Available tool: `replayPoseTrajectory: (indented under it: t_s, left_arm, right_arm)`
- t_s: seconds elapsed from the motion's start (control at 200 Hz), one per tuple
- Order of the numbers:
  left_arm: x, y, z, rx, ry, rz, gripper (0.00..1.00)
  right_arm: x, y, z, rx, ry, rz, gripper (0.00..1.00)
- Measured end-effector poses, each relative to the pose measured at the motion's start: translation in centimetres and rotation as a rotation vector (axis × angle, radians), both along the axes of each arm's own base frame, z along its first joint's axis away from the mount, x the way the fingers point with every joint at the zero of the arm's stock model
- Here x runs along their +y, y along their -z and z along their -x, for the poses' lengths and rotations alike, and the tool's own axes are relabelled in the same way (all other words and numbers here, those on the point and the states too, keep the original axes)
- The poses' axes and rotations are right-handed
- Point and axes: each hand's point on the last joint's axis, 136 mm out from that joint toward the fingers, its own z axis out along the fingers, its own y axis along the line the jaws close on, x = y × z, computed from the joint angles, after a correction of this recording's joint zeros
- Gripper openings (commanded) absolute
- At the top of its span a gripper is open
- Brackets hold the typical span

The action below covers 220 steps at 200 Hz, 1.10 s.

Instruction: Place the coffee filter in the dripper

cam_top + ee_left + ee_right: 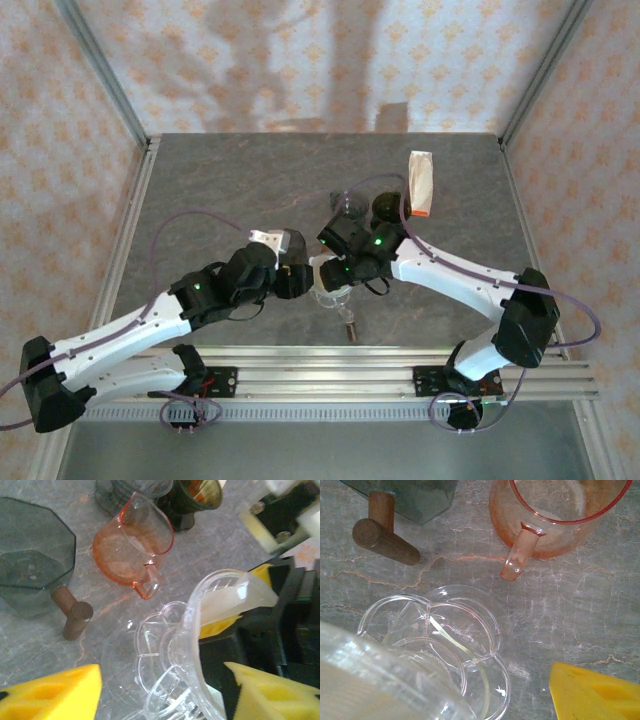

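The clear glass dripper (330, 290) sits tilted on the grey table between both grippers. In the left wrist view a white coffee filter (235, 597) lies inside the dripper's (190, 645) cone, poking past the rim. My left gripper (162, 690) is open, its yellow pads (50, 695) standing clear on either side of the dripper. My right gripper (335, 262) is open at the rim, with its yellow fingertips (220, 627) above and below the filter. In the right wrist view the dripper's flower-shaped base (445, 630) lies left of one yellow pad (590, 695), with bare table between them.
A pink glass pitcher (132, 545) stands just beyond the dripper. A grey-green glass vessel (30, 555) with a wooden handle (75, 617) lies to the left of it. Dark cups (195, 497) stand behind. A white and orange packet (421, 183) stands upright further back.
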Motion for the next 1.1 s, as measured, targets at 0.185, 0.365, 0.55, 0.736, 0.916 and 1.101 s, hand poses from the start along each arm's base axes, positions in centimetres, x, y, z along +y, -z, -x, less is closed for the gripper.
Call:
replayPoseTrajectory:
  t_s: [0.185, 0.365, 0.55, 0.736, 0.916, 1.101]
  left_arm:
    - [-0.1, -1.0, -0.1, -0.026, -0.002, 0.032, 0.74]
    - [-0.5, -0.2, -0.4, -0.011, -0.001, 0.012, 0.71]
    - [-0.6, 0.8, -0.5, 0.007, -0.001, -0.012, 0.57]
    - [-0.6, 0.8, -0.5, 0.011, -0.004, -0.010, 0.46]
    - [-0.8, 0.9, -0.5, 0.013, -0.001, 0.002, 0.39]
    - [-1.1, 0.9, -0.5, 0.018, 0.004, 0.025, 0.37]
  right_arm:
    - [0.0, 0.0, 0.0, -0.001, 0.000, -0.002, 0.71]
    - [0.0, 0.0, -0.1, -0.004, 0.001, -0.002, 0.71]
    - [0.0, 0.0, -0.1, -0.006, 0.002, -0.002, 0.71]
    - [0.0, 0.0, -0.1, -0.008, 0.002, -0.002, 0.71]
    - [-0.1, 0.0, -0.2, -0.013, 0.004, 0.001, 0.71]
    - [-0.1, -0.1, -0.2, -0.017, 0.006, 0.003, 0.71]
